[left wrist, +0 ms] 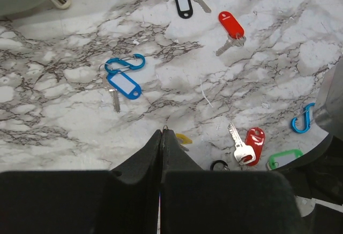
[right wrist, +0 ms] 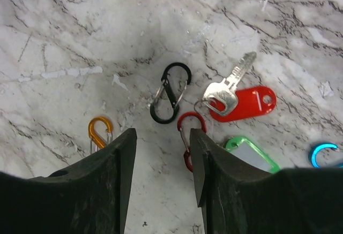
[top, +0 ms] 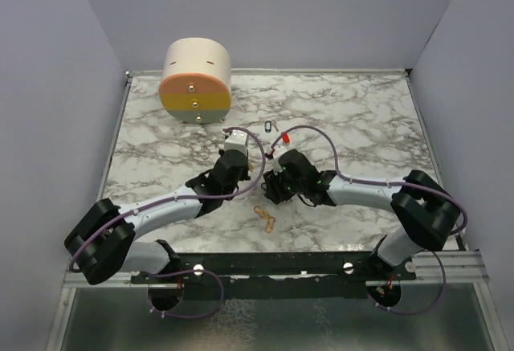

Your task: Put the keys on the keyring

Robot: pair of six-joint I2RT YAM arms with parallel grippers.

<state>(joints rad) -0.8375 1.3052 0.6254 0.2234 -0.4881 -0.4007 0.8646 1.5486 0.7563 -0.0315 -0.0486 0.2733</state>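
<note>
The right gripper is hovering open over the black clip, apparently lining up a pick, while the left gripper is holding up the yellow-tagged key.

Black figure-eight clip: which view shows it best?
Right wrist: the black clip lies whole ahead of the right pincer. Left wrist shows only a sliver beside the left pincer; top view: too small to tell.
</note>
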